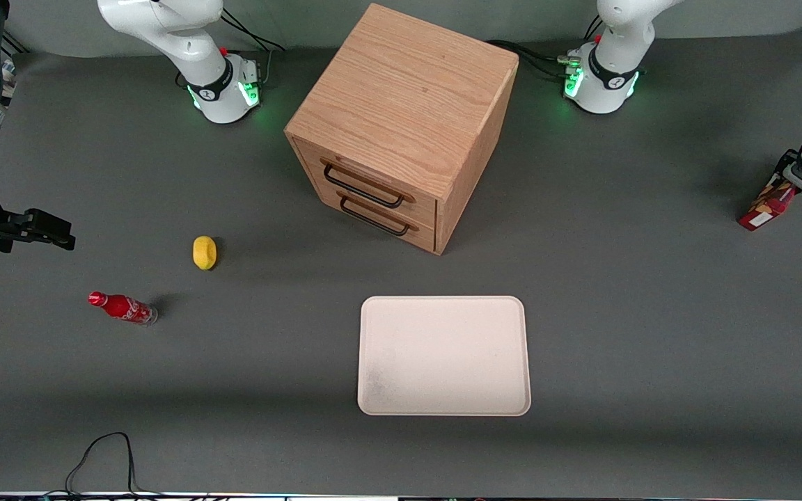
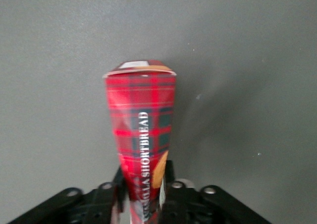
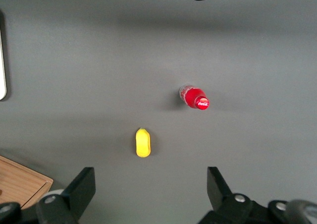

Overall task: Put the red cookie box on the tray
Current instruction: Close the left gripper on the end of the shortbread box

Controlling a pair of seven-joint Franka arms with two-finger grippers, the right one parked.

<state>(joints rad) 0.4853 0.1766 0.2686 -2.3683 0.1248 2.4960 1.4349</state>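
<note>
My gripper (image 2: 143, 196) is closed on one end of the red cookie box (image 2: 141, 135), near the edge of the surface at the working arm's end. In the front view the box (image 1: 766, 202) hangs tilted from the gripper (image 1: 801, 182), white label end lowest; I cannot tell whether that end touches the surface. The tray (image 1: 443, 306) lies flat near the middle of the surface, nearer the front camera than the wooden cabinet (image 1: 401, 104), and well apart from the box.

Risks, in my judgement:
- The hold is at one end of a long carton. The free length could swing or pivot between the fingers during the carry, and the box could slip out.
- The cardboard may crush under squeeze and loosen the grip.
- If carried low, the hanging end could drag on the surface or catch the tray's rim.
- A tilted release could leave the box lying across the rim instead of inside it.
</note>
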